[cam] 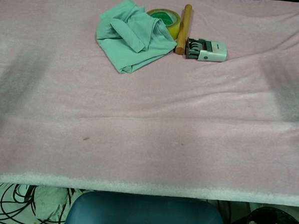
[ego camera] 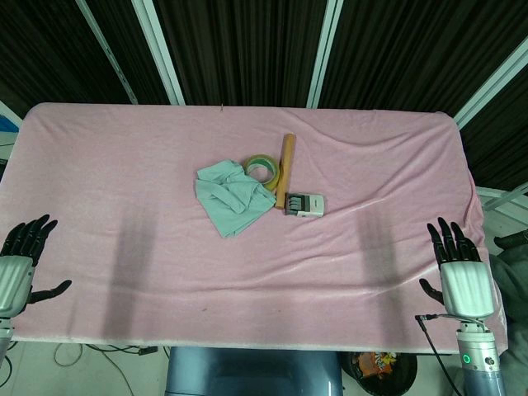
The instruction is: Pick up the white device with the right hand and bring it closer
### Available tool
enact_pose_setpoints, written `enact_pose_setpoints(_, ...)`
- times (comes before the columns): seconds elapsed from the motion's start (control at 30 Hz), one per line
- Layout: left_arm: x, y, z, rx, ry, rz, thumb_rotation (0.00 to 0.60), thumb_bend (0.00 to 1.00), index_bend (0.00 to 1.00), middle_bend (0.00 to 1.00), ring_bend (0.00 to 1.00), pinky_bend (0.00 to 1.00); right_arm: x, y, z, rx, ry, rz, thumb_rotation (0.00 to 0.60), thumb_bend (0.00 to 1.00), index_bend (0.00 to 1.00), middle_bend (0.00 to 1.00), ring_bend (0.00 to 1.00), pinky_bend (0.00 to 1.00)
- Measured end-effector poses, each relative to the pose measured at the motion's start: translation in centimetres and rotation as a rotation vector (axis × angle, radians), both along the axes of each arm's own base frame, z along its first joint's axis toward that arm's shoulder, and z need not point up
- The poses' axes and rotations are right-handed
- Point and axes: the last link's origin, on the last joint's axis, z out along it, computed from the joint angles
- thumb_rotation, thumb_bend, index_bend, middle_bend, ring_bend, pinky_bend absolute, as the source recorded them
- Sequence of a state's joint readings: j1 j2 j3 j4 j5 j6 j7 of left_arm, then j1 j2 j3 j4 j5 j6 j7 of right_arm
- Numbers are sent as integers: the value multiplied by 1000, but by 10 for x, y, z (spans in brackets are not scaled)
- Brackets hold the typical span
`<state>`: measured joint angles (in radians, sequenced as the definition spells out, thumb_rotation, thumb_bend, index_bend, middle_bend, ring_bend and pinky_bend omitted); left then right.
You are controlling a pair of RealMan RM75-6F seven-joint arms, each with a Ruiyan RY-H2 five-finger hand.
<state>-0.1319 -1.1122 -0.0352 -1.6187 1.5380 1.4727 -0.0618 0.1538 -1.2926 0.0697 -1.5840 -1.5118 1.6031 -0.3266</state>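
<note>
The white device [ego camera: 304, 205] lies flat near the middle of the pink-covered table [ego camera: 371, 165]; its dark end faces left and it touches the lower end of a wooden stick [ego camera: 285, 170]. The chest view shows the white device [cam: 208, 50] at the top centre. My right hand [ego camera: 456, 261] hovers at the table's front right edge, fingers spread, holding nothing, far from the device. At the front left edge my left hand [ego camera: 20, 261] is also spread and empty. Neither hand appears in the chest view.
A crumpled green cloth [ego camera: 230, 195] lies left of the device, partly covering a roll of tape [ego camera: 262, 169]. The wooden stick [cam: 183, 28] leans between tape and device. A blue chair back [cam: 144, 214] sits below the table's front edge.
</note>
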Motion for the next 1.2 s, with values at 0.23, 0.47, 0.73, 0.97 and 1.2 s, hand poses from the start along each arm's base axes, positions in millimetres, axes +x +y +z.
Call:
enact_pose_setpoints(0.23,0,0,0,4,-5,9,600,0,0,0,0,0,-3,1,-8,39,-2,3,600,115,0,11,14,226)
enact_pose_setpoints(0.47,0,0,0,2,-22,10,600,0,0,0,0,0,4,0,-11,59,-33,19,600,116,0,14,19,226)
enact_pose_setpoints(0.73,0,2,1,11,-31,15,600,0,0,0,0,0,32,-18,-20,117,-129,39,600,116,3,60,48,225)
enact_pose_setpoints(0.97,-1,3,-2,16,-29,26,600,0,0,0,0,0,75,-66,-39,231,-137,73,600,104,19,65,57,225)
enact_pose_setpoints(1.2,-2,6,-2,15,-34,43,600,0,0,0,0,0,119,-124,-76,336,-144,61,600,92,19,65,57,225)
